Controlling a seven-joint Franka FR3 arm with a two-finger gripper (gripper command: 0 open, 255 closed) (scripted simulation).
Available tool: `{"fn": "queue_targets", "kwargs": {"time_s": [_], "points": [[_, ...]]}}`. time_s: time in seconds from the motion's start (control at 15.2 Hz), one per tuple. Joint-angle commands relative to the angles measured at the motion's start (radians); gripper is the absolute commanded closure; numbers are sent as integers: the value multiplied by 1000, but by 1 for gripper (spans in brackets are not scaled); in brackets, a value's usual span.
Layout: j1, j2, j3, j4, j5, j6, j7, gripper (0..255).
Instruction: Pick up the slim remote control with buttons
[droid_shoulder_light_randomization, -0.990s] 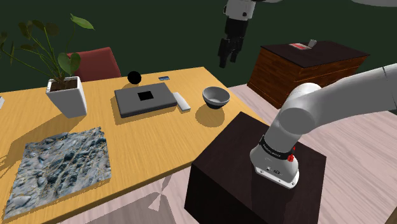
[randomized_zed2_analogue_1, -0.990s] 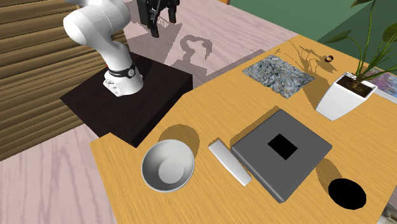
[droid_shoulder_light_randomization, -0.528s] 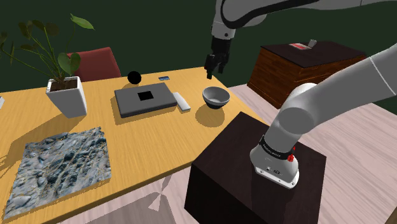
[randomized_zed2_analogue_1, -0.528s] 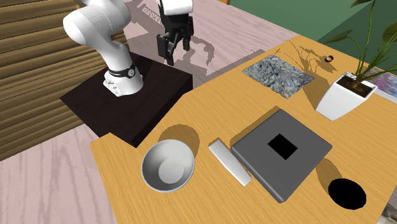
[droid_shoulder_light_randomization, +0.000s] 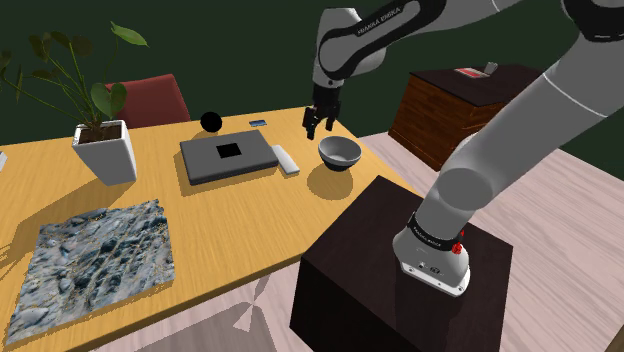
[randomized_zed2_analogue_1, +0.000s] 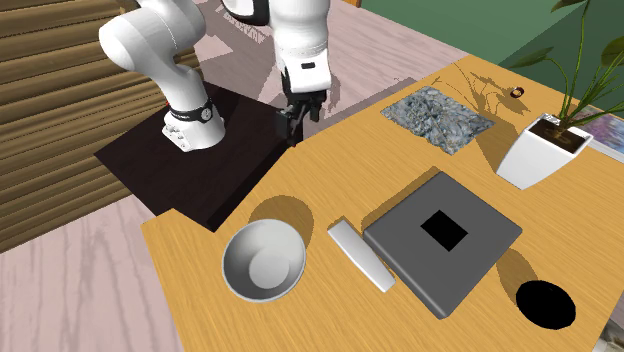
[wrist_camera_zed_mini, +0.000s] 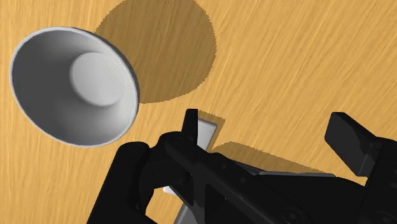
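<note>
find the pale slim remote (droid_shoulder_light_randomization: 286, 159) flat on the wooden table (droid_shoulder_light_randomization: 230, 215), between the grey bowl (droid_shoulder_light_randomization: 339, 152) and the flat grey slab (droid_shoulder_light_randomization: 205, 160), long side along the slab's edge. see the black gripper (droid_shoulder_light_randomization: 317, 122) up in the air near the bowl, spread wide, holding nothing. likely needs to drop onto the remote, fingers across its thin side.

Slim pale grey remote (droid_shoulder_light_randomization: 286, 160), a long flat bar, lying flat and free on the wooden bench (droid_shoulder_light_randomization: 250, 212), between the grey bowl (droid_shoulder_light_randomization: 340, 152) and the dark grey slab (droid_shoulder_light_randomization: 208, 163), just beside and parallel to the slab's edge
</note>
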Motion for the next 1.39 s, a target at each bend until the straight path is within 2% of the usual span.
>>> {"fn": "queue_targets", "kwargs": {"time_s": [0.0, 0.66, 1.32], "points": [[-6, 88, -5, 20, -2, 72, 0, 0], [-23, 500, -19, 204, 0, 313, 19, 0], [-43, 884, -31, 498, 14, 416, 33, 0]]}}
